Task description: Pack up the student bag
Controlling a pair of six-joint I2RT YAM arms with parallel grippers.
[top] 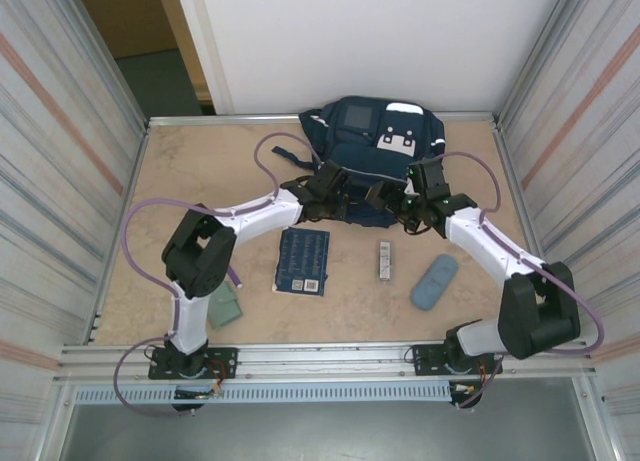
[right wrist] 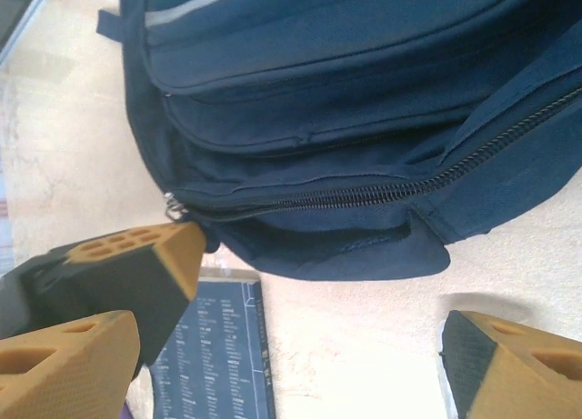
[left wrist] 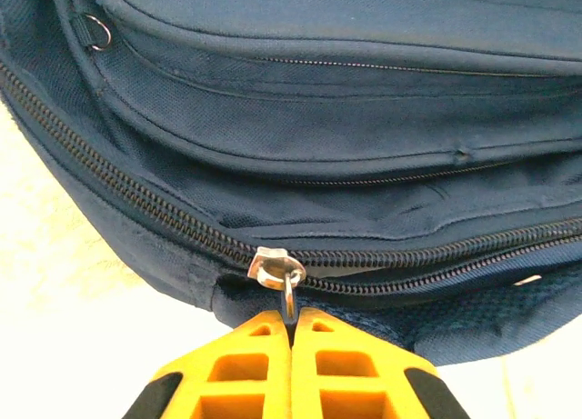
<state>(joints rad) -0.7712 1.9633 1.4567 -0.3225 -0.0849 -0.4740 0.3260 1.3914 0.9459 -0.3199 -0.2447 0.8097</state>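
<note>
Right at the tips of the left gripper (left wrist: 291,333), the student bag (left wrist: 346,128) lies on the table (top: 200,181), its navy fabric and rows of zip running away beyond the fingers. The gripper's yellow fingers (left wrist: 250,364) are pressed together with no gap, pinching the small metal ring of the zipper pull (left wrist: 288,296). The silver slider (left wrist: 271,266) sits just past the fingertips on the bag's lower zip line.

Just to the right of that gripper, the right gripper (right wrist: 291,324) is at the same near edge of the bag. Its jaws are spread wide with nothing held between them. The bag's rounded lower edge lies a little ahead of its fingertips, apart from them.

Near the right gripper's left finger, a flat dark-blue book (right wrist: 214,355) with white print lies on the table. In the overhead view it sits behind the left gripper, towards the arm bases. Behind the right gripper lie a small silver object (top: 384,259) and, further right, a grey-blue pouch (top: 434,281). A flat green item (top: 225,306) rests beside the left arm's lower links.
</note>
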